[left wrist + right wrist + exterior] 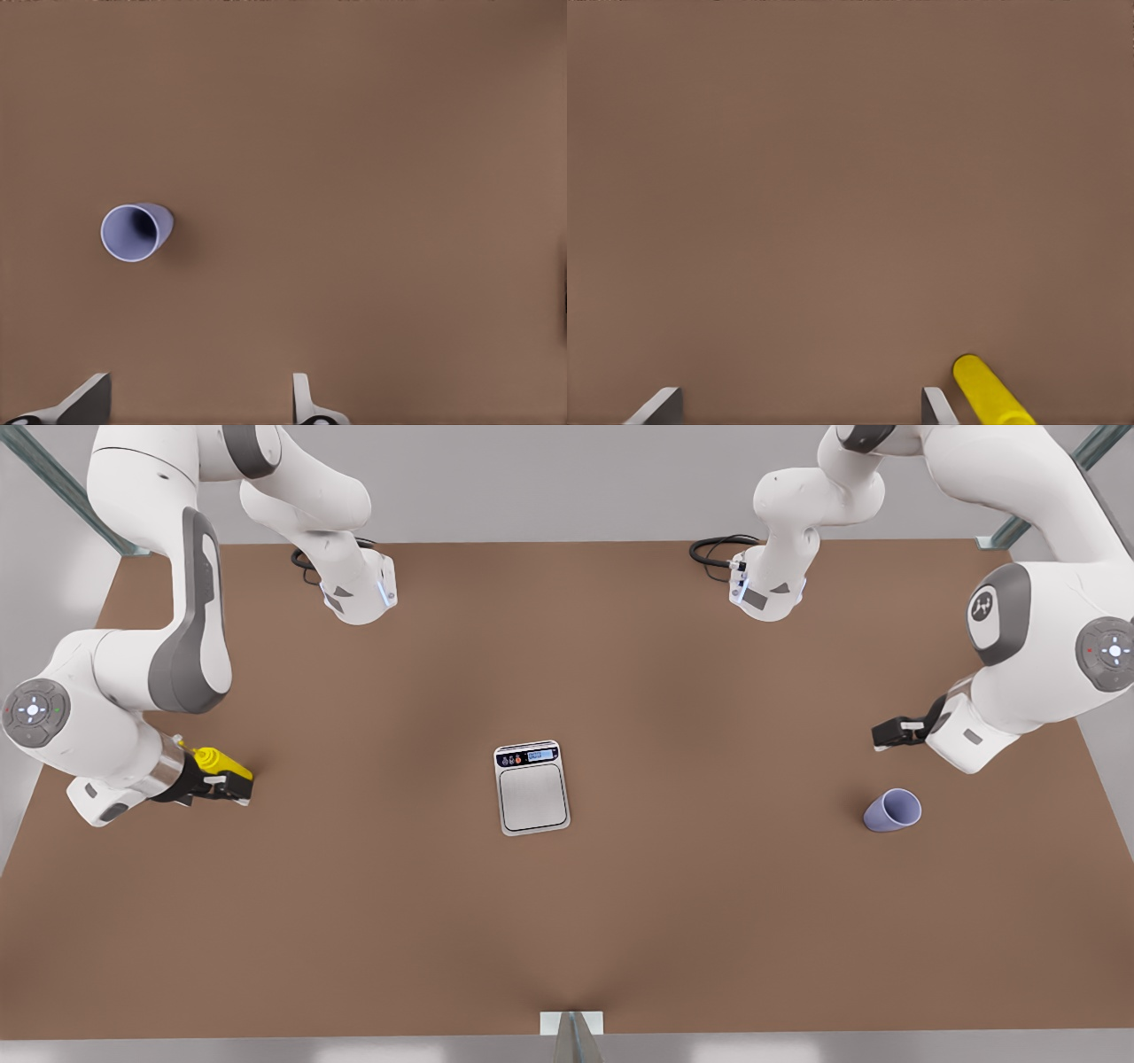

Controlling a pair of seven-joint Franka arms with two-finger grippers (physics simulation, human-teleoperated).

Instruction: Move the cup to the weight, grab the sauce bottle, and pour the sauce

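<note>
On the brown table (620,921), seen from the front view, the right gripper (239,788) sits low at about 9 o'clock from the scale. Its jaws are spread. The small bright yellow cylindrical sauce bottle (220,762) lies just beside one of them, outside the gap rather than in it, and the right wrist view shows the same offset (988,394).

At the middle lies the flat rectangular silver-grey weight with a white rim (532,788), its platform bare.

The pale lavender-blue handleless cup (893,810) stands well apart from the weight, at about 3 o'clock. The left gripper (886,735) hangs near it at the cup's 12 o'clock, jaws spread and holding nothing. In the left wrist view the cup (135,233) is off to one side of the jaw line.

By my reading the first step is in hand: the cup is not yet grasped. Next, the left gripper likely needs to centre over the cup, drop around its wall and close. The right needs to shift sideways so the bottle falls between its jaws.
</note>
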